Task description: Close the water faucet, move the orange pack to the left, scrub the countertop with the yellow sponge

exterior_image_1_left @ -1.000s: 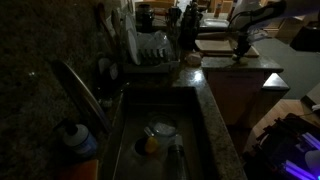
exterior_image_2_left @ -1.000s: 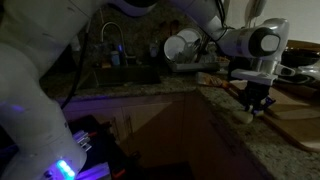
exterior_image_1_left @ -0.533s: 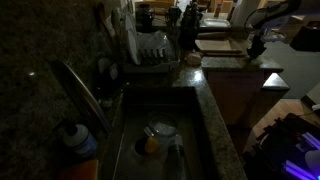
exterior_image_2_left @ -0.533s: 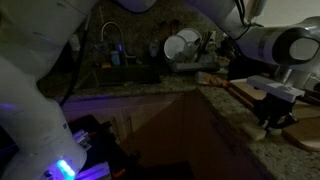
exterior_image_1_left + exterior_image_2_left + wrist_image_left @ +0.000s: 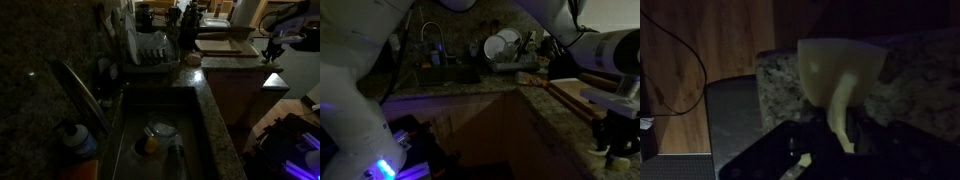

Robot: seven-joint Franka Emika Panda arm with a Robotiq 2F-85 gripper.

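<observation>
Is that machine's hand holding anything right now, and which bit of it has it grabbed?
Yes, the yellow sponge. In the wrist view the gripper pinches it between its fingers around its middle, squeezing it narrow there.

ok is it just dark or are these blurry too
Mostly dark: both exterior views are underlit, an exterior view showing a purple glow low down; in the wrist view the pale yellow rectangular sponge is brightest but soft-edged, the gripper clamping it near black.
</observation>
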